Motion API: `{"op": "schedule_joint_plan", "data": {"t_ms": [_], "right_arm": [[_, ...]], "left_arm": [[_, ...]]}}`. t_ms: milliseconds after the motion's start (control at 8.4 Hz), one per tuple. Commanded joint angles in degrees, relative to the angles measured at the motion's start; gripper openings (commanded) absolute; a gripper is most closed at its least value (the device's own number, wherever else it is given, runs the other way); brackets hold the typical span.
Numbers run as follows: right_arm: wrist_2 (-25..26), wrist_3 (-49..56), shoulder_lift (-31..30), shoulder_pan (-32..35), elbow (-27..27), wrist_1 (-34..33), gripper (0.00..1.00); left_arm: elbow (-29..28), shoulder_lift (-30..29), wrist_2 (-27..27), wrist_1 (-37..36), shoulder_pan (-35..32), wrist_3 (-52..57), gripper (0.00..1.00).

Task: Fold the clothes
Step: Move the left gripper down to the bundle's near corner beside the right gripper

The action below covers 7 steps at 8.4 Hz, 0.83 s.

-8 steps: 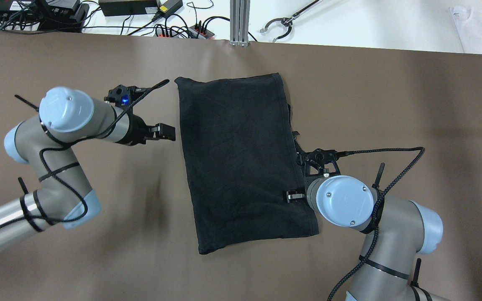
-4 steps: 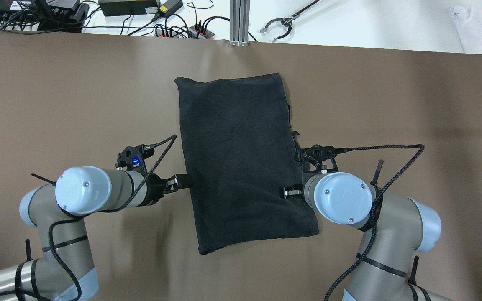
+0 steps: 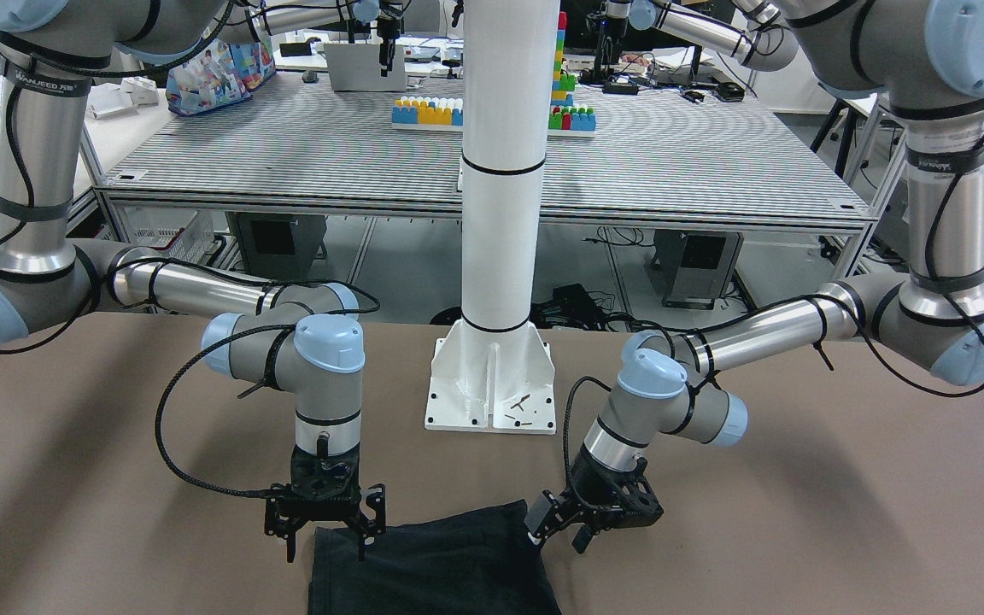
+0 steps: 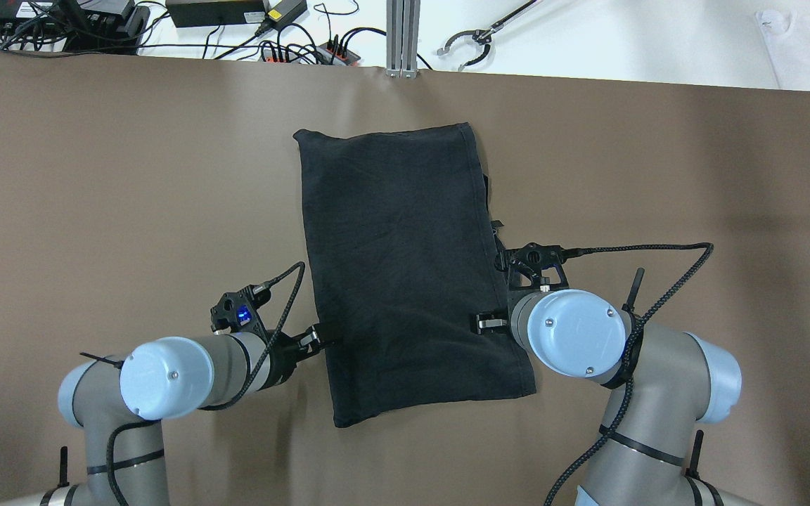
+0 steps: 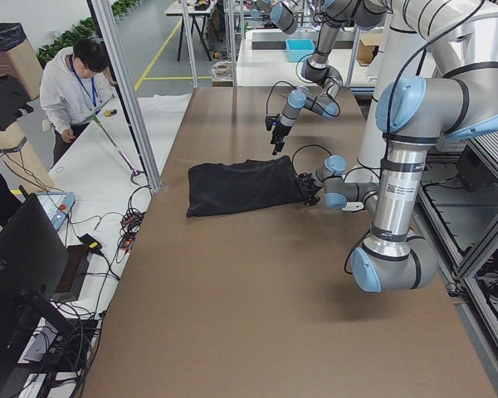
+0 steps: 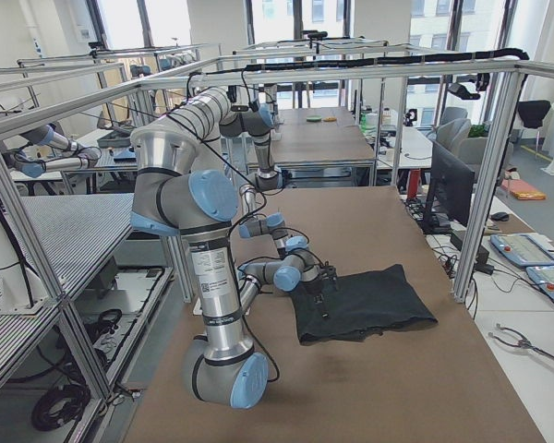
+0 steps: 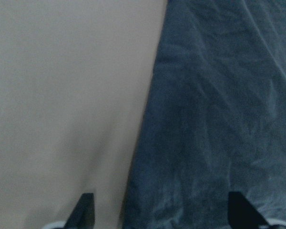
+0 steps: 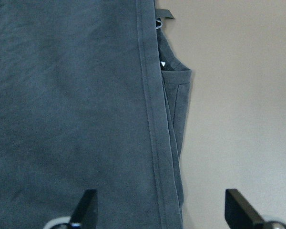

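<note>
Flatly, the black clothes [image 4: 405, 267] lie on a brown table [image 4: 95, 176], cables [image 4: 236, 43] beyond.

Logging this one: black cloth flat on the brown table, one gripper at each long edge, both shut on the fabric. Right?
Not shut. The wrist views show the left gripper and right gripper open, jaws wide apart over the edges of the cloth. The rest holds: cloth flat on the table, one gripper at each long edge.

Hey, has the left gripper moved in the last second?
Yes. In the overhead view the left gripper has slid along the black cloth's left edge toward the robot, from beside its middle to near its nearest corner.
</note>
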<state>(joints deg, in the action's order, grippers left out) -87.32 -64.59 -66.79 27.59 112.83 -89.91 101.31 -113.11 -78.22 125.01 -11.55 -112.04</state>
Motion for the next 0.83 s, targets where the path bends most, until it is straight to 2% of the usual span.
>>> {"op": "schedule_joint_plan", "data": {"t_ms": [0, 357, 714], "right_arm": [[0.57, -0.01, 0.09, -0.17, 0.02, 0.0, 0.94], [0.65, 0.08, 0.09, -0.17, -0.06, 0.0, 0.94], [0.66, 0.08, 0.09, -0.08, -0.06, 0.0, 0.94]], "left_arm": [[0.02, -0.62, 5.43, 0.06, 3.55, -4.56, 1.0], [0.55, -0.53, 8.42, 0.06, 2.94, -7.92, 1.0], [-0.85, -0.45, 8.52, -0.02, 3.29, -8.37, 1.0]]}}
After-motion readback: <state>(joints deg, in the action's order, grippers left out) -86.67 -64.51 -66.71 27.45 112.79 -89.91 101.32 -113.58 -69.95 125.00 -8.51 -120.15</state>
